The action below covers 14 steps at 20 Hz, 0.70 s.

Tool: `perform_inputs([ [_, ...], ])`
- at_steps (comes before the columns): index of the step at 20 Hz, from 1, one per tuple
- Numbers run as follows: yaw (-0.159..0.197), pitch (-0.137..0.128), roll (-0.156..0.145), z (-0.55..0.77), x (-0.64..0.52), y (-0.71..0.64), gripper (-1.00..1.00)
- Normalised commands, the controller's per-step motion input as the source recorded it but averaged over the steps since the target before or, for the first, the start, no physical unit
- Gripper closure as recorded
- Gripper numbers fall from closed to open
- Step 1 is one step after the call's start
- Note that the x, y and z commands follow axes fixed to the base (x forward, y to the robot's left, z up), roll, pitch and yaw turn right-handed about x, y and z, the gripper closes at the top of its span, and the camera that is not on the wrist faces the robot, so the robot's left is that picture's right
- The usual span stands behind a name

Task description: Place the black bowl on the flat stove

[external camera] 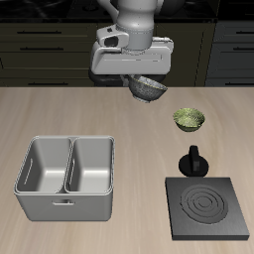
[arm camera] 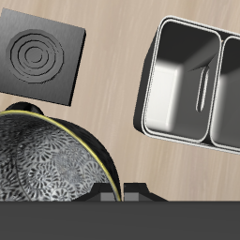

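My gripper (external camera: 142,83) is shut on the black bowl (external camera: 149,88) and holds it tilted, high above the table near its back. In the wrist view the bowl's grey-white speckled inside (arm camera: 42,155) fills the space right by the fingers, with its rim caught between them. The flat stove (external camera: 206,205), a black square plate with dark rings, lies at the table's front edge, well away from the bowl. It also shows in the wrist view (arm camera: 39,58), far below the gripper.
A grey double-basin tray (external camera: 65,177) stands toward the table's front; it also shows in the wrist view (arm camera: 192,84). An olive-green patterned bowl (external camera: 189,120) sits mid-table. The stove's small black knob stands just behind its plate.
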Motion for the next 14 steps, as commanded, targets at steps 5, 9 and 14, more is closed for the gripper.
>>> perform_inputs([
  [5, -0.002, -0.008, 0.037, 0.12, 0.30, 0.24, 1.00],
  [9, -0.005, 0.008, 0.018, 0.02, 0.22, 0.10, 1.00],
  [14, -0.031, 0.021, 0.039, 0.02, 0.30, 0.18, 1.00],
])
